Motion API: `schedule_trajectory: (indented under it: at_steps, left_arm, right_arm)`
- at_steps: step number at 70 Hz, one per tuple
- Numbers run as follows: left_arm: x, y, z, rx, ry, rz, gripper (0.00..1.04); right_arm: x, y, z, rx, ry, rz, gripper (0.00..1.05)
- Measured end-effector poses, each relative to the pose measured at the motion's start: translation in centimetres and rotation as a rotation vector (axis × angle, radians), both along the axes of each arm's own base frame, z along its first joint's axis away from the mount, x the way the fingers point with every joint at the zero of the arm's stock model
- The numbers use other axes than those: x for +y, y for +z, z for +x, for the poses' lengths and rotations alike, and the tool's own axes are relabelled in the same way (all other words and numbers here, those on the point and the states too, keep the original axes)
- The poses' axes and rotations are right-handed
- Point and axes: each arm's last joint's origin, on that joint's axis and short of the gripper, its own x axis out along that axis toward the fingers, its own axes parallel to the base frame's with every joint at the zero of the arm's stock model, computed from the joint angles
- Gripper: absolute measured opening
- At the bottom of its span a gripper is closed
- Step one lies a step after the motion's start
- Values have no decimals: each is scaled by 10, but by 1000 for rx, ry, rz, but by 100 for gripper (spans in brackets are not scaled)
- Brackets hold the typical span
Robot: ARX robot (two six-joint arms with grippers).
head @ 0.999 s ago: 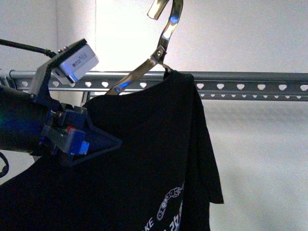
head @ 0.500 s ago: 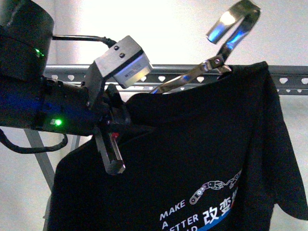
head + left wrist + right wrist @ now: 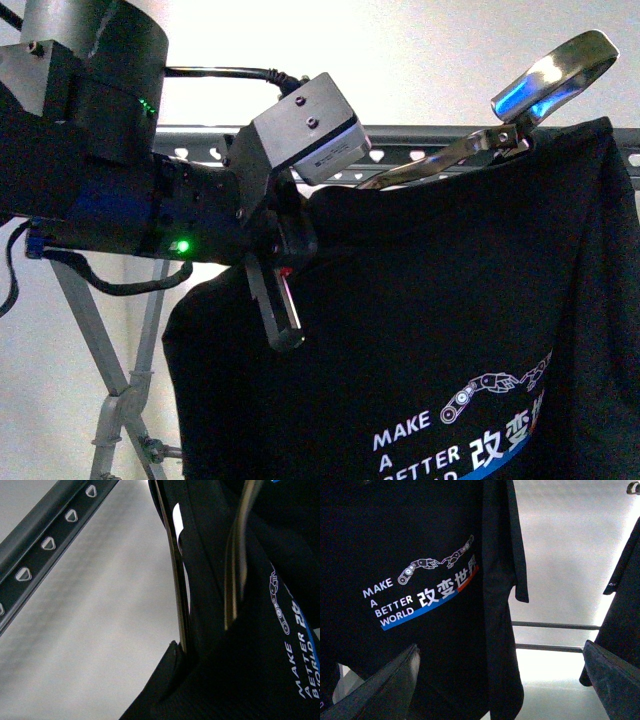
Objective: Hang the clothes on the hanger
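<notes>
Black T-shirt [image 3: 450, 330] (printed) against grey rack [image 3: 430, 133]

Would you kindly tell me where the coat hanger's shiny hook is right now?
In the front view the hook is at the upper right, rising from the collar of the black T-shirt and showing just above the grey rack.

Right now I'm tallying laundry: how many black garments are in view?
2: the printed T-shirt near the rack, and a second garment beside it, partly cut off. Others may be hidden.
</notes>
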Motion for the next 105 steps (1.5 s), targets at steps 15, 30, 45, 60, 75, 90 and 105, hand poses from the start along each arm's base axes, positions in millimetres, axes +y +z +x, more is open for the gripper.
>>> schedule_trajectory:
  at_steps: [15,30,45,60,75,90,105]
  left_arm:
    - [-8,-2,17,-67,-28,63,13]
    - [-9,-1,26,-142,-66,142,13]
    - [-3,-3,27,-155,-66,184,13]
    - [0,-4,28,-148,-62,185,13]
    - [0,-3,28,-168,-74,183,13]
    - [0,-3,28,-168,-73,183,13]
    - [0,-3,28,-168,-73,183,13]
  right_arm:
    - [0,0,0,0,0,0,97]
    - [0,0,0,0,0,0,97]
    - [0,0,0,0,0,0,97]
    - [0,0,0,0,0,0,97]
    - [0,0,0,0,0,0,97]
    - [0,0,0,0,0,0,97]
    - [0,0,0,0,0,0,97]
